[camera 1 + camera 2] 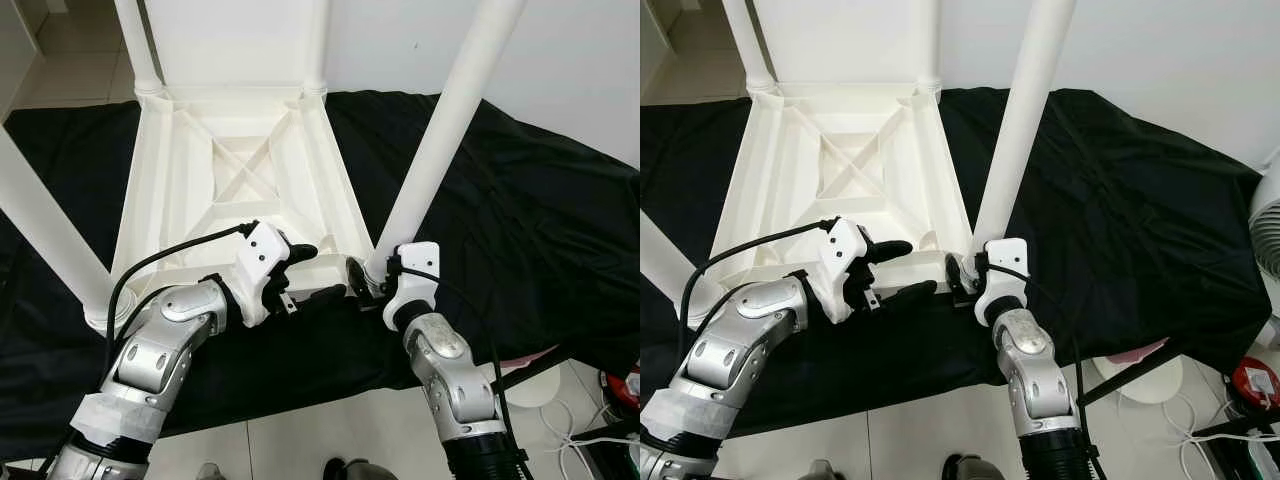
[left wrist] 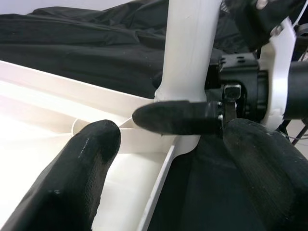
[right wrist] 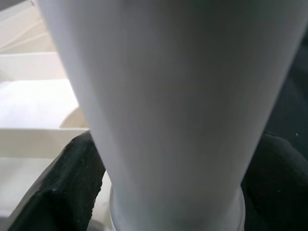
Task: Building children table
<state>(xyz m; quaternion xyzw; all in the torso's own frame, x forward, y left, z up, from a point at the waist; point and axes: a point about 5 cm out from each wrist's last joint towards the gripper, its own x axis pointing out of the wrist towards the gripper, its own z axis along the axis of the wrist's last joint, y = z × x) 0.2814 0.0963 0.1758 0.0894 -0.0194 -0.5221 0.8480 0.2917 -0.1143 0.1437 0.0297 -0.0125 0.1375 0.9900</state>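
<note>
White table leg (image 1: pixel 440 130) clamped by right hand (image 1: pixel 372 275); no writing legible.

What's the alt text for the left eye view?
The right gripper clasps the base of a white leg at the near corner of an upturned white table lying on black cloth. The left gripper is open beside it, over the table's near edge.

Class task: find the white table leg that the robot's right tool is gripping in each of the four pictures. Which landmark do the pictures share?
Left eye view: table leg slants from upper right to the near right corner.
Right eye view: leg stands right of centre.
Left wrist view: leg at upper centre.
Right wrist view: leg between the right tool's fingers.
Shared landmark: the upturned tabletop.
</note>
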